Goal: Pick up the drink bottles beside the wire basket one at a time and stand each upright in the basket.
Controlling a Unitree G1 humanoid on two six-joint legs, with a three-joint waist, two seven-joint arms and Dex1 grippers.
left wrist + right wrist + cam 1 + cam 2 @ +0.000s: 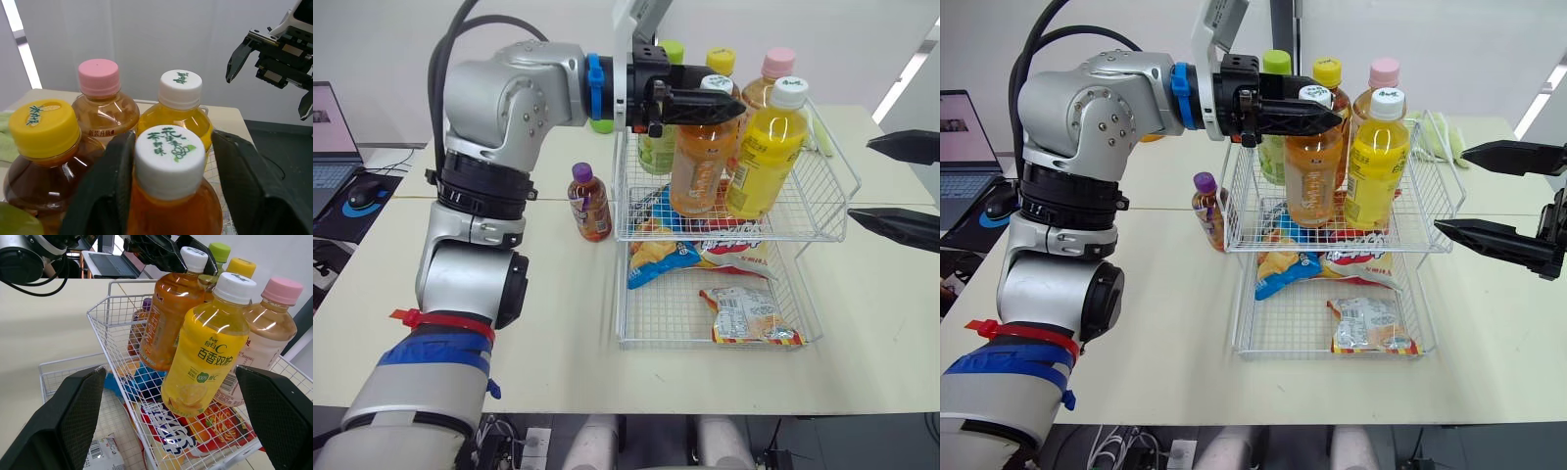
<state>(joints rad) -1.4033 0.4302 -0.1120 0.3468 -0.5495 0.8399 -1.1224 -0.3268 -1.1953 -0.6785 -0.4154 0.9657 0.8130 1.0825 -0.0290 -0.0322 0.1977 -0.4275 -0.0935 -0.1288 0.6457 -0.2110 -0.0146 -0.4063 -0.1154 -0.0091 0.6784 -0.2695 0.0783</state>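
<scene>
Bottle (703, 166), orange, round-shouldered plastic, in wire basket (824, 201) | left gripper (735, 108) straddles its cap, grasp unclear | right gripper (860, 181) spread

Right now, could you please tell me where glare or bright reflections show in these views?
Right wrist view: white reflections streak the yellow bottle and the pink-capped bottle. Left wrist view: a bright strip glows in the background. Left eye view: white glare shows on the yellow bottle, and a bright strip glows at the upper right.

We get bright, even light from overhead, leaving only soft, faint shadows on the pale cream worktop (568, 343). White glare streaks the clear plastic bottle of yellow drink (205, 357).
</scene>
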